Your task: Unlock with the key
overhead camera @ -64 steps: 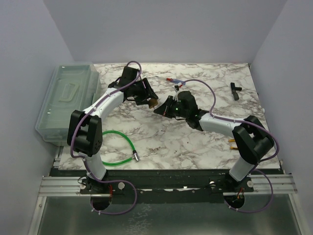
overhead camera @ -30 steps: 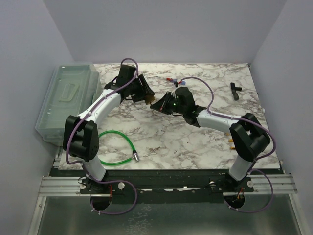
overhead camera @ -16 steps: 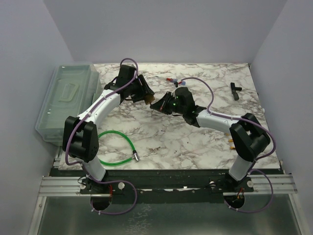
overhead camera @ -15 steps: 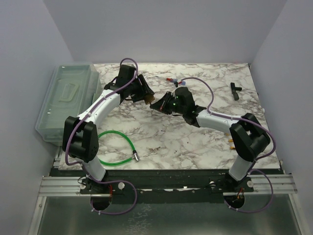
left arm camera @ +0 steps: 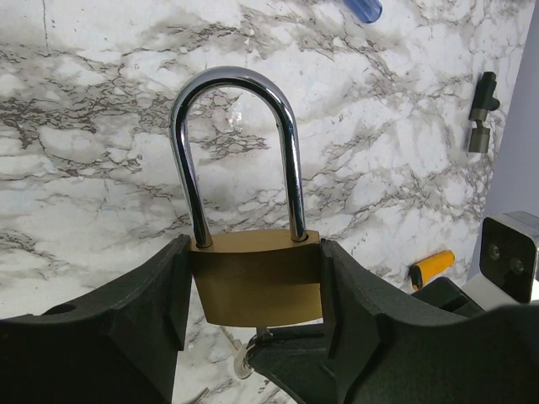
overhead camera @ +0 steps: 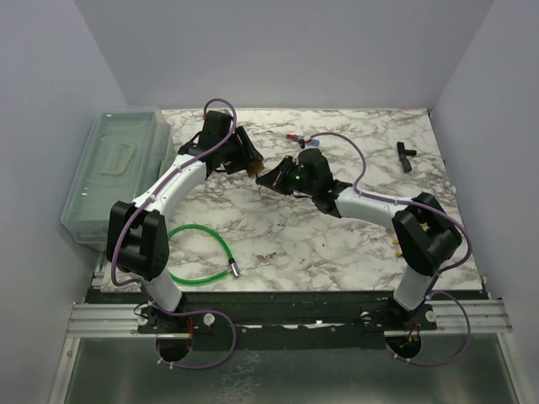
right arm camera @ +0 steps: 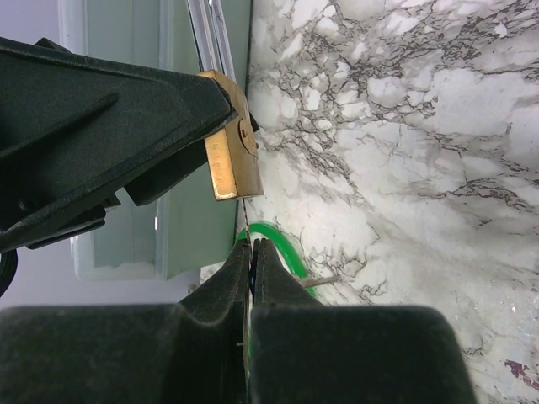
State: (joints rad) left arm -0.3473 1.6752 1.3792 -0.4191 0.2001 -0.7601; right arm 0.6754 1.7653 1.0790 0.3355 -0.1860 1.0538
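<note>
A brass padlock (left arm camera: 257, 278) with a silver shackle (left arm camera: 234, 84) sits clamped by its sides in my left gripper (left arm camera: 254, 282), held above the marble table (overhead camera: 320, 244). In the top view the padlock (overhead camera: 258, 172) hangs between both grippers. My right gripper (right arm camera: 252, 244) is shut on the key (right arm camera: 247, 212), seen edge-on as a thin silvery strip. Its blade reaches the underside of the padlock (right arm camera: 232, 160). From the left wrist, a bit of the key (left arm camera: 253, 339) shows just below the brass body. How deep it sits is hidden.
A clear plastic box (overhead camera: 118, 177) stands at the left edge. A green cable (overhead camera: 206, 252) loops on the near left of the table. A black tool (overhead camera: 406, 156) lies far right, a red and blue item (overhead camera: 299, 137) at the back, yellow pieces (overhead camera: 398, 244) near the right arm.
Over two seconds both grippers drifted toward the back of the table and came together at the padlock. In the last half second they shifted only slightly.
</note>
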